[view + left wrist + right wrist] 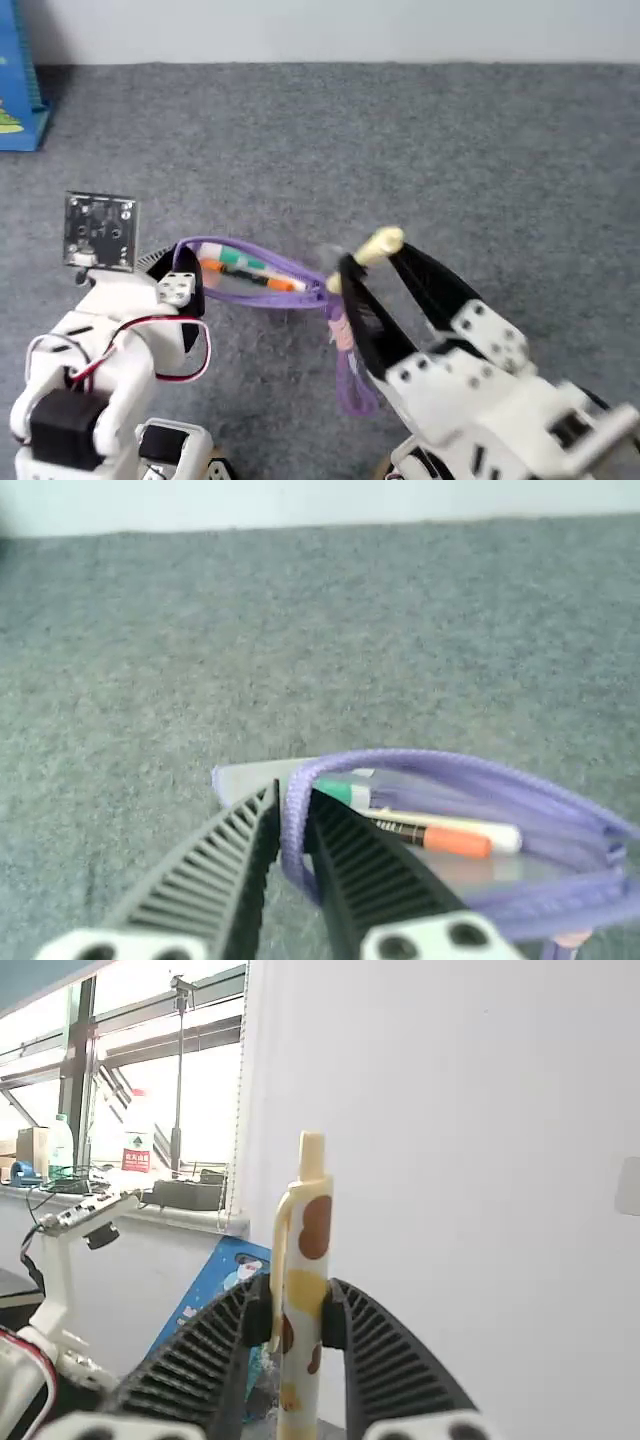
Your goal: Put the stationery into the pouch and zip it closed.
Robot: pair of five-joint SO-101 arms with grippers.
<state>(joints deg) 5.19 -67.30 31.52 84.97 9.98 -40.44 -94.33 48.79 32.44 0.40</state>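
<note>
Nearest the lens in the high view are the white bodies of both arms, and from them the two claws meet the pouch [250,252] from opposite ends. It is a clear pouch with a purple zip edge, held up off the grey surface [450,150] between them. The left claw [290,795] is pressed together on the purple rim at one end, the fabric passing between its fingers. This looks meant to anchor the pouch and hold its mouth bowed open, since the rim arches outward. Inside lie an orange-capped marker [450,838] and a green-tipped one [340,792], so part of the stationery is already stowed. The right claw [297,1310] pinches a cream pen with brown spots [300,1260] partway along its barrel, the pen standing straight out past the fingertips. From above, the pen's lower end sits close to the far end of the pouch, likely lined up to slide in lengthwise. A purple strap [350,385] trails from that end toward the right arm. The zip is still open. A blue box [15,90] stands well apart at the surface's edge.
</note>
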